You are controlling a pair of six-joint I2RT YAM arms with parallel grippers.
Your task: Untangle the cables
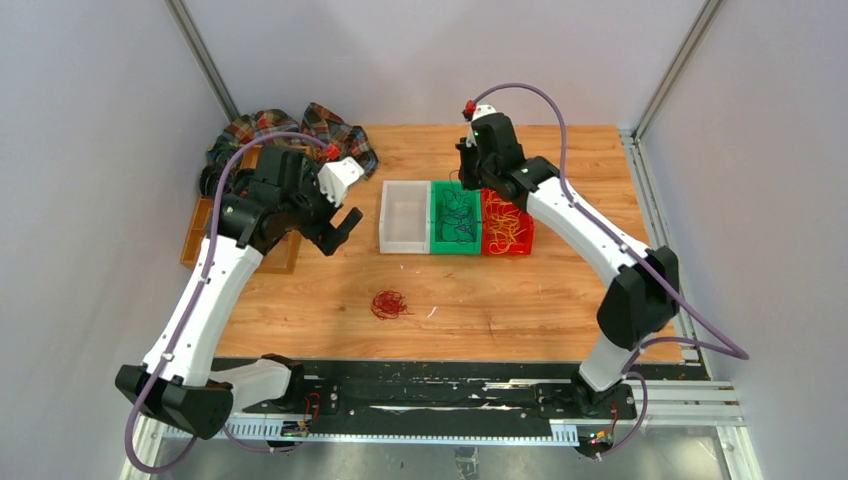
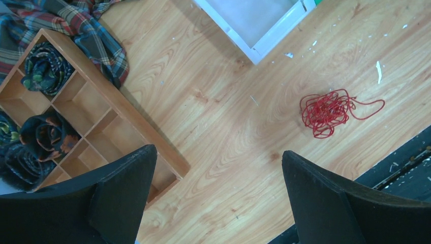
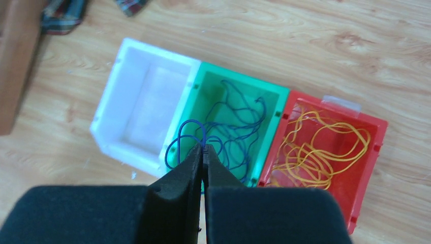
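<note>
The right gripper [image 3: 203, 152] pinches a dark blue cable [image 3: 190, 133] above the green bin [image 3: 239, 84], while the left gripper [image 2: 218, 155] hangs spread wide over the worktop [image 2: 228, 117] near a red cable tangle [image 2: 325, 112].

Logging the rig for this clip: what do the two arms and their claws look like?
Both the left arm and the right arm have white link shells joined by black joint housings. A thick purple hose runs along each, looping free near wrist and base. The left claw and the right claw each have two broad, matte black, wedge-shaped fingers. No markings are readable.
</note>
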